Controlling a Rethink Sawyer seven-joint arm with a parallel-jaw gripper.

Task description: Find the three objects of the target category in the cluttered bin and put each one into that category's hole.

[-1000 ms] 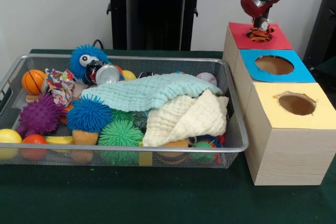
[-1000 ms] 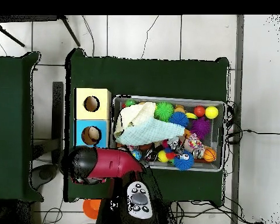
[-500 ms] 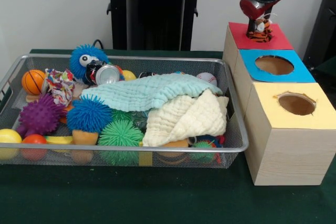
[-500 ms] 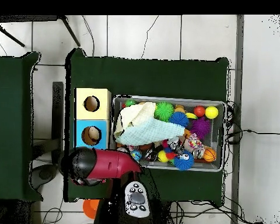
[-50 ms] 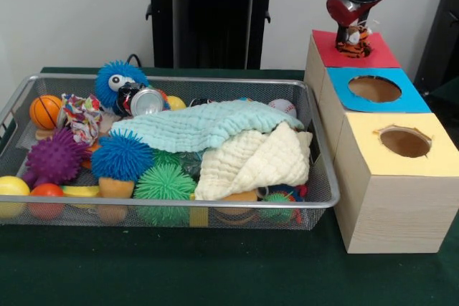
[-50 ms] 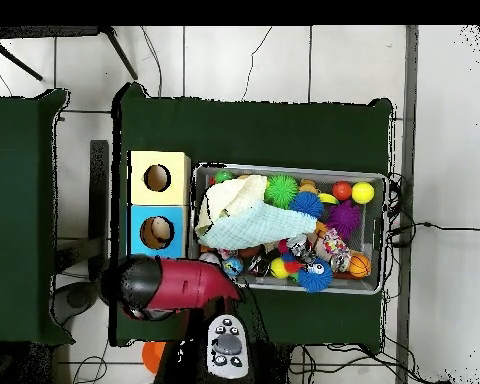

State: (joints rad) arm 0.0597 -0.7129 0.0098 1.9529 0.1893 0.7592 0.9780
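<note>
The red and black gripper (image 5: 353,36) has let go of a small orange-and-black striped tiger toy (image 5: 352,46), its fingers open, right over the red-topped wooden box (image 5: 379,54), so the drop-off step looks underway and the toy sits in its hole.

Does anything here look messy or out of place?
Two cloths lie crumpled over the toys in the bin, hiding some. A striped tiger toy sits at the red box's top under the gripper.
</note>
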